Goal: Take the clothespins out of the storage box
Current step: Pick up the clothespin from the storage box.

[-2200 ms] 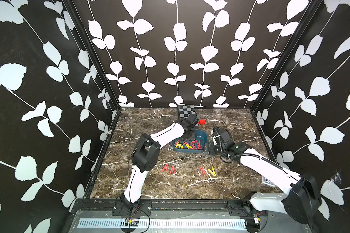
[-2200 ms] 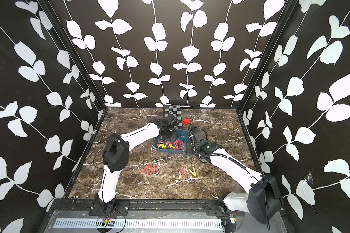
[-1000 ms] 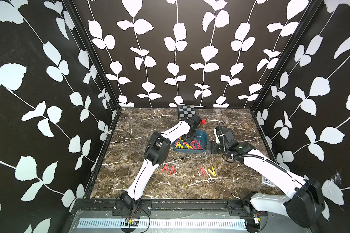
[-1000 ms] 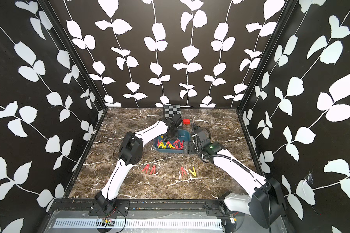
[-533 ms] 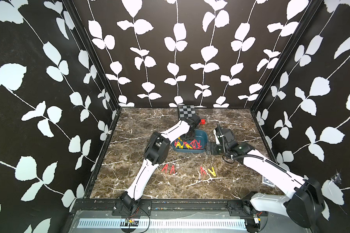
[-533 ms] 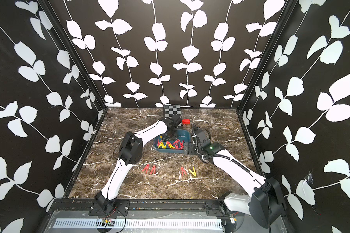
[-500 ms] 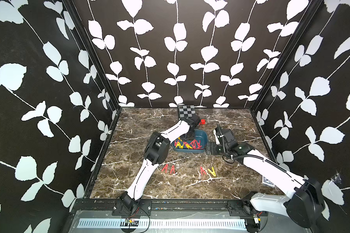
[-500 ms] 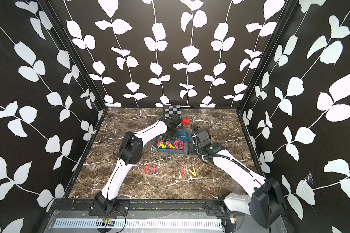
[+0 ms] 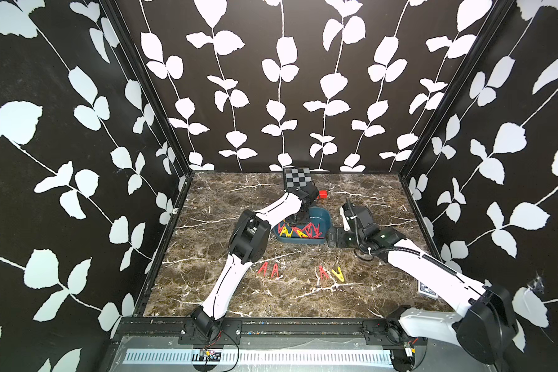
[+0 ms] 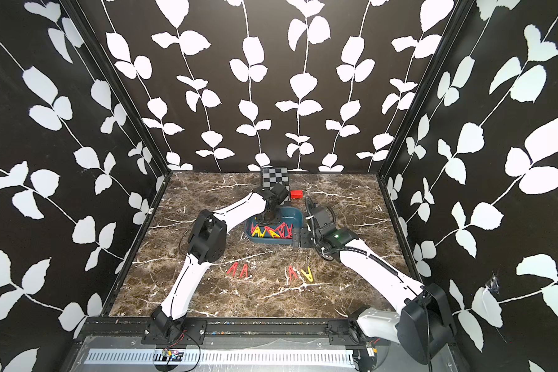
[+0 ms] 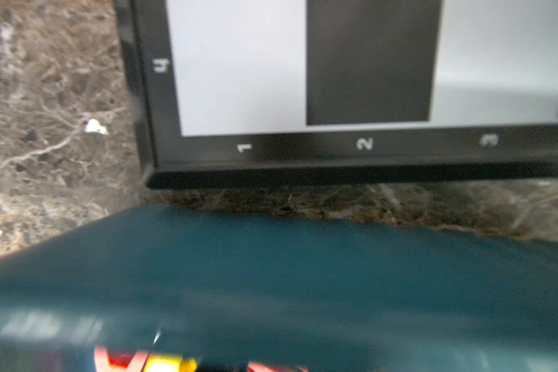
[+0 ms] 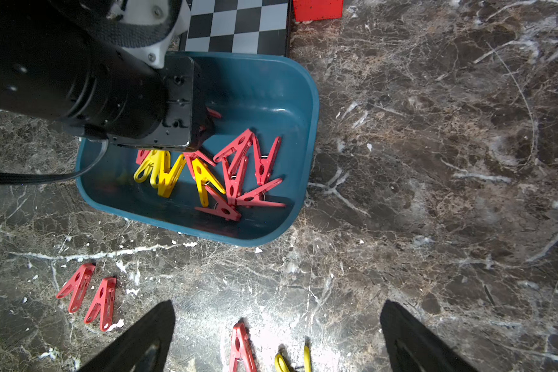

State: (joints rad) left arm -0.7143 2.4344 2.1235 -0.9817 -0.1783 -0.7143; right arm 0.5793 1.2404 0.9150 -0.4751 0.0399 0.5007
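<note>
Your left arm has stretched out more in the last two seconds, and the left gripper (image 9: pixel 297 221) now dips down into the storage box (image 9: pixel 325 219). The box has not moved. It sits toward the back edge of the counter (image 9: pixel 219 206), just in front of the checkered board (image 9: pixel 297 177). Most of the clothespins (image 12: pixel 236 167) lie in a heap inside it, red and yellow mixed. In the right wrist view the black gripper body hides the left fingers, so you cannot tell if they are apart or clamped on a pin. A bit of red pokes out right by the tip. The right gripper (image 12: pixel 277 304) waits just beside the box, low over the counter. Its fingers (image 12: pixel 149 335) are wide apart and hold nothing. Four pins lie out toward the front edge of the counter: two red clothespins (image 12: pixel 102 301) side by side and a red and yellow pair (image 9: pixel 323 272). They are the same four as before. So no new pin is out yet, and many are left.
</note>
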